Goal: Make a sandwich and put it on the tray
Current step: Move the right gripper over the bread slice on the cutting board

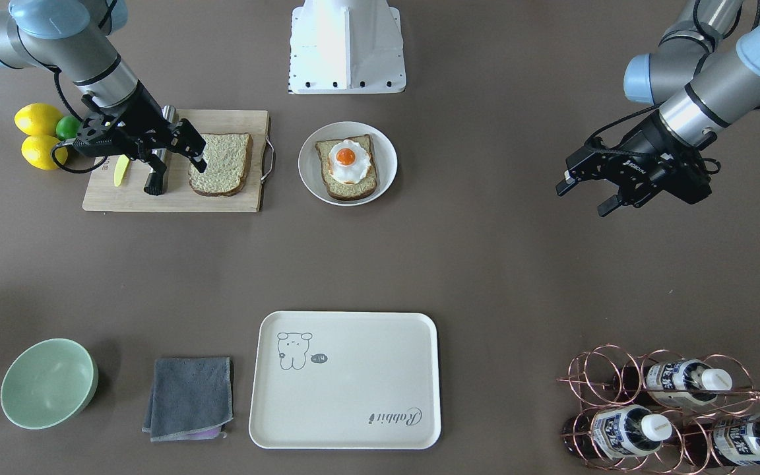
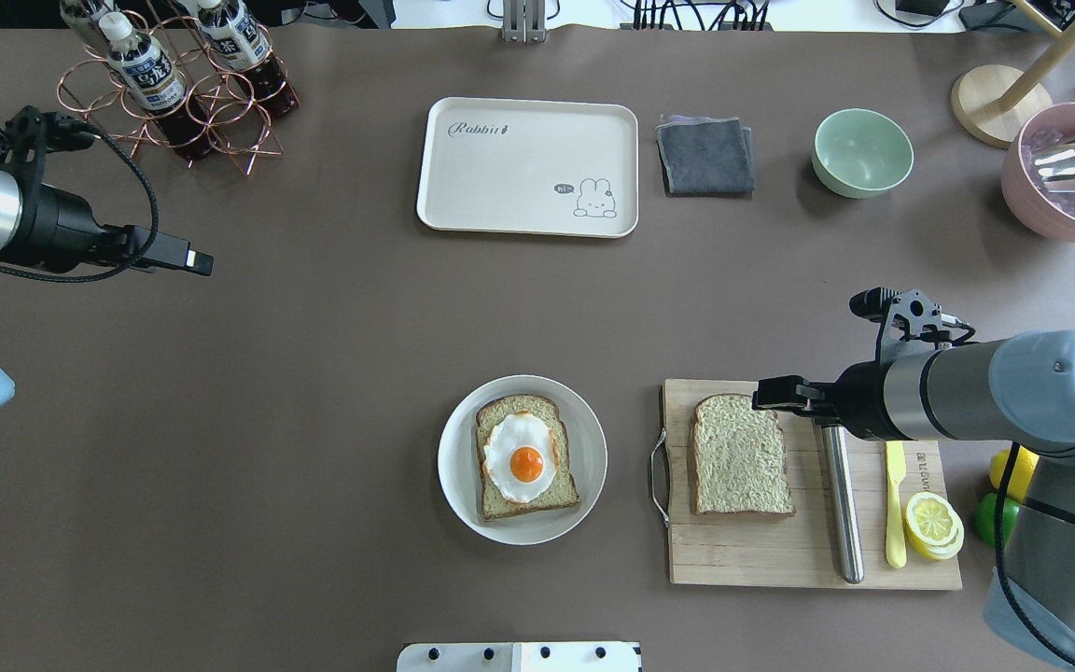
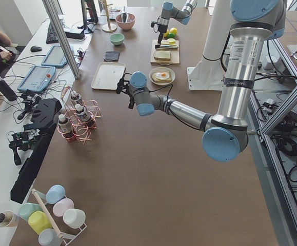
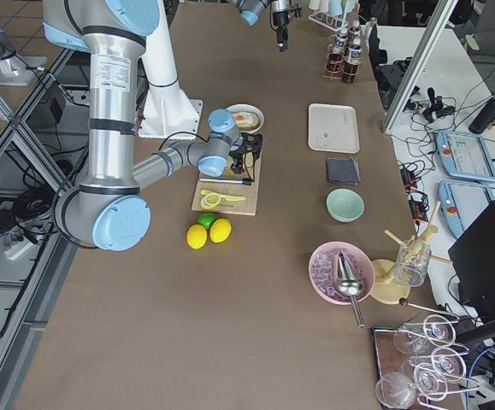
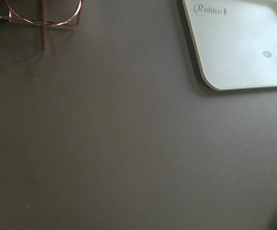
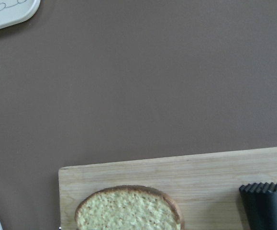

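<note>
One bread slice (image 1: 221, 163) lies on the wooden cutting board (image 1: 175, 201); it also shows in the overhead view (image 2: 741, 455) and the right wrist view (image 6: 128, 208). The other bread slice (image 2: 500, 504) lies on the round white plate (image 2: 456, 462) with the fried egg (image 2: 521, 455) on top. The cream tray (image 2: 519, 168) is empty at the far side, also seen from the front (image 1: 353, 382). My right gripper (image 1: 177, 177) is open and empty, low over the board beside the bare slice. My left gripper (image 1: 582, 199) is open and empty, far off over bare table.
On the board lie a metal rod (image 2: 841, 504), a yellow knife (image 2: 894, 504) and a lemon slice (image 2: 933, 523). Lemons (image 1: 37, 119) sit beside the board. A grey cloth (image 2: 705, 154) and a green bowl (image 2: 862, 151) lie right of the tray. A copper bottle rack (image 2: 174, 84) stands far left.
</note>
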`<state>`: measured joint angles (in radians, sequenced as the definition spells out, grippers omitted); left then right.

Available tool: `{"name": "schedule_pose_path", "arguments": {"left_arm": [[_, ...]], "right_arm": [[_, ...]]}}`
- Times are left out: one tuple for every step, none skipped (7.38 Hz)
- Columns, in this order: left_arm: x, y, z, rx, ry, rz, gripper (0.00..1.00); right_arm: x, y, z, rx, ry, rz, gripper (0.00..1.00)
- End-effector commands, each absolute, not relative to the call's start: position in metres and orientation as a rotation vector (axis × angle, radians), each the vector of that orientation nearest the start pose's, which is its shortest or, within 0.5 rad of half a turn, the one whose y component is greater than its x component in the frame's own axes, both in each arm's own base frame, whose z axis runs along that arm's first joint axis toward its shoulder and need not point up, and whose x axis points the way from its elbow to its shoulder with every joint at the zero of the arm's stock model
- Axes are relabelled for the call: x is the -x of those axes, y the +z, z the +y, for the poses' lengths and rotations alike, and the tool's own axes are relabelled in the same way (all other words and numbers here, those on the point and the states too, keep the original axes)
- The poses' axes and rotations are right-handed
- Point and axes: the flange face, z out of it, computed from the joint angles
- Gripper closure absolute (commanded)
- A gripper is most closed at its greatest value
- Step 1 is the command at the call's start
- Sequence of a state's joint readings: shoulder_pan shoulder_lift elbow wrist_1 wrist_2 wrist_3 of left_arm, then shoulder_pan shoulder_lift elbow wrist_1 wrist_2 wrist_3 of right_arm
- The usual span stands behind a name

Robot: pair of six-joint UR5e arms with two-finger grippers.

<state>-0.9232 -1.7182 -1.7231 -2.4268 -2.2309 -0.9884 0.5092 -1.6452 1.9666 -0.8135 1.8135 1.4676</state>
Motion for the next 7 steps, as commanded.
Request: {"name": "schedule_pose_path", "arguments": {"left_arm": [[-0.275,0.409,-0.48,-0.335,0.085,1.197,0.01],[-0.274,0.41,-0.481,-0.334,0.084,1.196,0.01],[-0.275,0.41,-0.481,-0.335,0.085,1.197,0.01],[-0.275,0.41,-0.481,-0.334,0.086,1.196,0.01],[-0.275,0.41,-0.481,-0.334,0.086,1.196,0.01],[-0.275,0.41,-0.481,-0.334,0.086,1.196,0.01],[-0.275,0.41,-0.481,-0.335,0.088,1.196,0.01]], "right_arm": [[0.371,0.421,-0.315,-0.108,0.259,-1.101,0.21],[0.376,0.426,-0.311,-0.119,0.26,-1.087,0.23],[0.382,0.433,-0.307,-0.123,0.257,-1.072,0.23],[0.386,0.439,-0.303,-0.122,0.254,-1.059,0.23],[0.391,0.444,-0.3,-0.131,0.254,-1.047,0.23],[0.392,0.443,-0.299,-0.132,0.252,-1.05,0.24],[0.394,0.441,-0.299,-0.132,0.253,-1.054,0.26]]}}
